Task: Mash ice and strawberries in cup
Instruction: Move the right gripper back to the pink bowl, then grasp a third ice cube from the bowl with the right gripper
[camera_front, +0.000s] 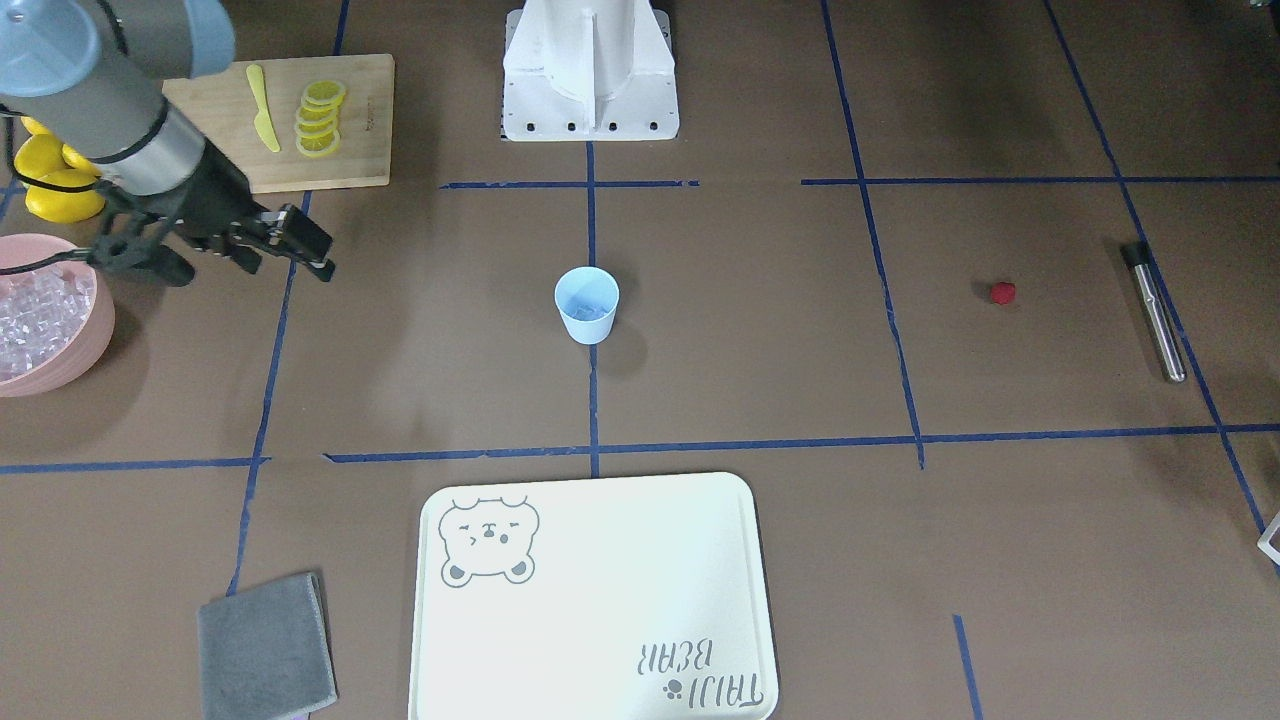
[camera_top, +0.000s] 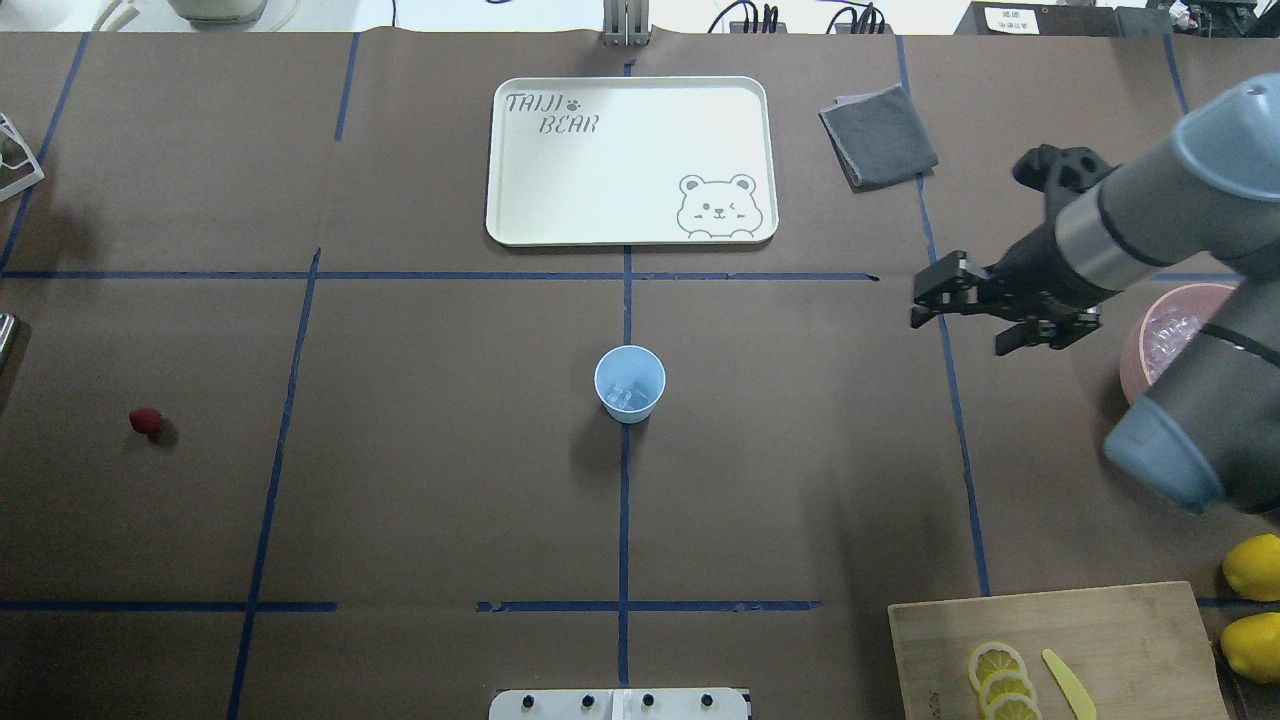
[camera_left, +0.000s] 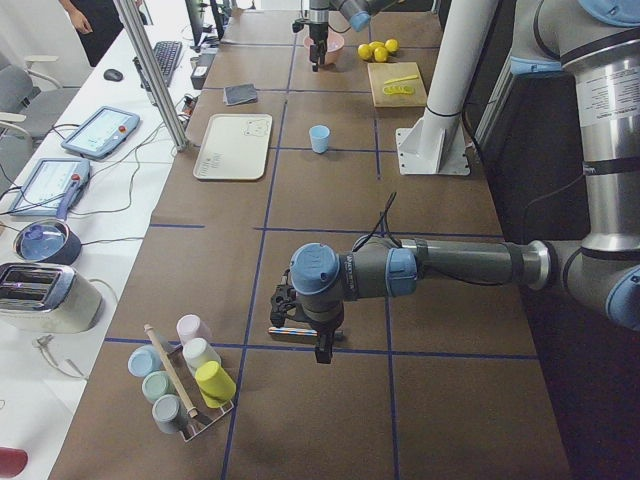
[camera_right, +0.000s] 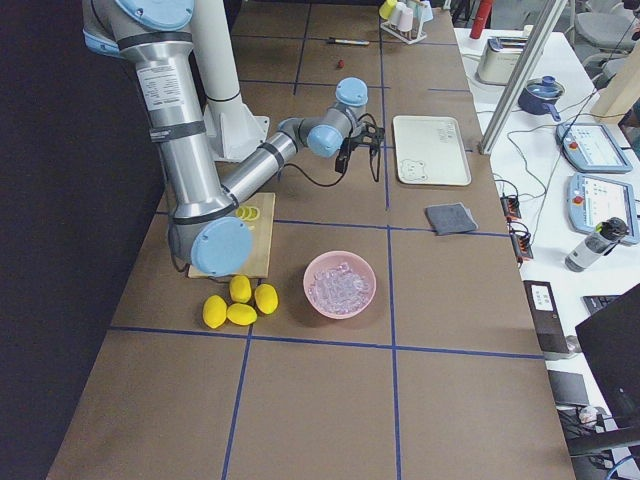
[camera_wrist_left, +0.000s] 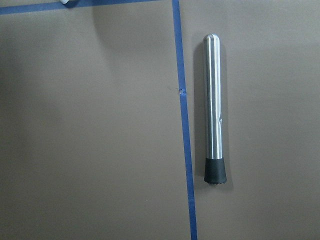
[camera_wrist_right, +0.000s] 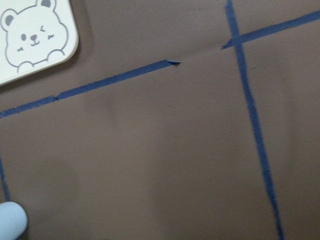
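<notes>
The pale blue cup (camera_front: 587, 305) stands upright at the table's middle, also in the overhead view (camera_top: 630, 383), with a few clear ice cubes (camera_top: 628, 397) inside. More ice (camera_front: 30, 320) fills the pink bowl (camera_front: 98, 345). The red strawberry (camera_front: 1003, 292) lies alone on the table on the robot's left side. My right gripper (camera_top: 925, 295) hovers open and empty between the cup and the bowl. My left gripper (camera_left: 300, 325) hangs over the steel muddler (camera_wrist_left: 214, 105); I cannot tell whether it is open or shut.
A white bear tray (camera_top: 520, 215) and a grey cloth (camera_top: 878, 135) lie at the far side. A wooden board (camera_front: 370, 140) holds lemon slices (camera_front: 320, 118) and a yellow knife (camera_front: 262, 108). Whole lemons (camera_front: 55, 175) lie beside the bowl. A cup rack (camera_left: 185, 375) stands at the left end.
</notes>
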